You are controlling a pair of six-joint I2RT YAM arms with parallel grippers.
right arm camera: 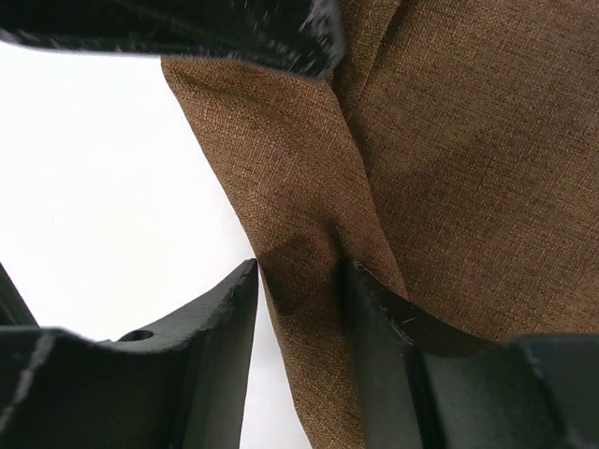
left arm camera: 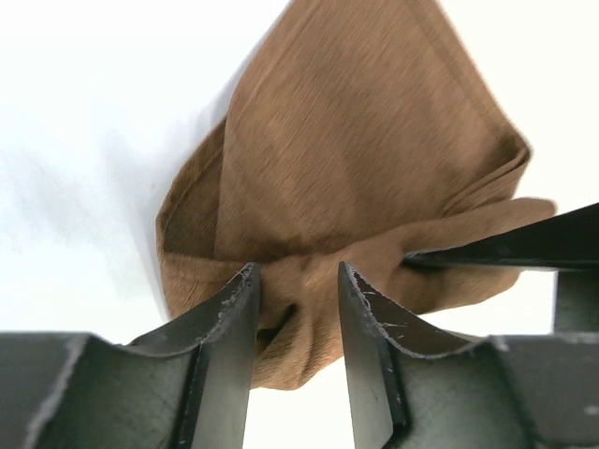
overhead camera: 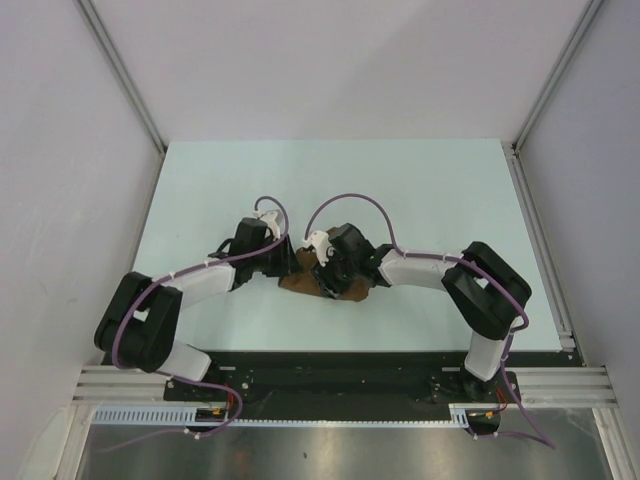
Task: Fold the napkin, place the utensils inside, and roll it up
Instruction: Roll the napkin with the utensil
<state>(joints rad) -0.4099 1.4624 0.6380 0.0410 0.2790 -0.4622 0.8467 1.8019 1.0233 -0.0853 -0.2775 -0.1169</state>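
Both arms meet at mid-table, wrists nearly touching over the napkin.

- Napkin: small brown bundle lying on the table between the two grippers. Wrist views show doubled layers and a creased corner, so some folding looks done.
- Left gripper: jaws narrowly apart, a ridge of cloth filling the gap. Cannot tell whether they press it or only straddle it.
- Right gripper: same picture, partway apart around a fold of cloth, grip uncertain.
- Utensils: none visible in any view (possibly inside the cloth, possibly out of frame, no telling).

Judgement: folding is under way or complete. The cloth looks flattish and loose rather than a tight cylinder, so rolling probably remains. Placing the utensils cannot be confirmed.
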